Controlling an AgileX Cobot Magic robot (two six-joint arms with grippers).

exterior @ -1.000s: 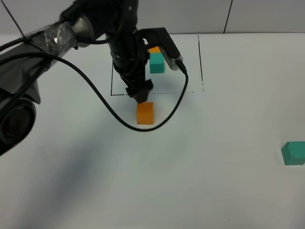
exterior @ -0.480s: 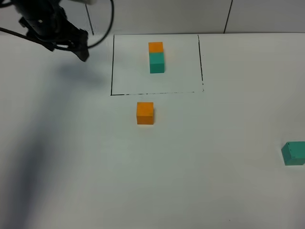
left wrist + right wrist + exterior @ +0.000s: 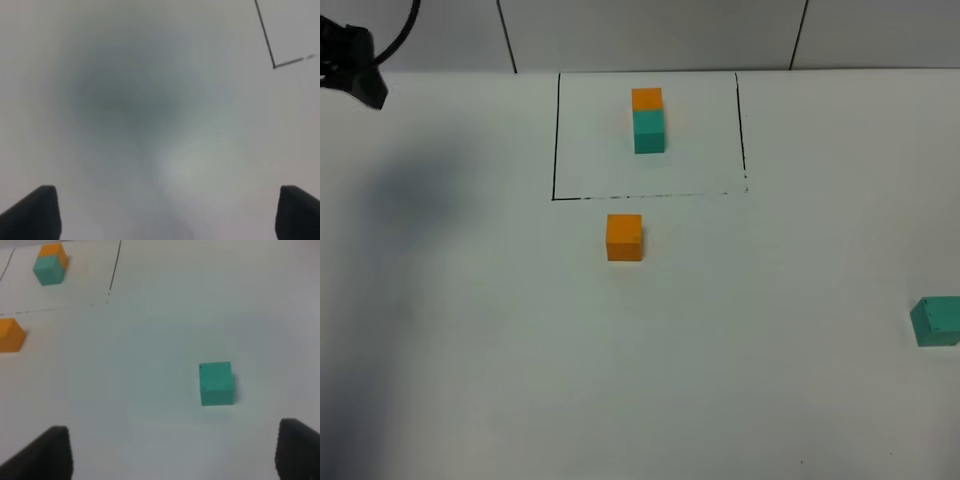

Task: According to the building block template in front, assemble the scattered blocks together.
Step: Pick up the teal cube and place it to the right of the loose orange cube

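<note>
Jaws wide, empty on my left gripper (image 3: 165, 212) and right gripper (image 3: 172, 450). Orange block (image 3: 624, 237) set by template (image 3: 648, 120); next, probably right grabs far-off teal block (image 3: 216, 383).

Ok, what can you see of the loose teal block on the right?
The loose teal block is a small plain matte cube, evenly teal-green, unmarked. It rests flat on the white table at the high view's right edge, far from the orange block and outside the black-lined frame. Nothing touches it.
</note>
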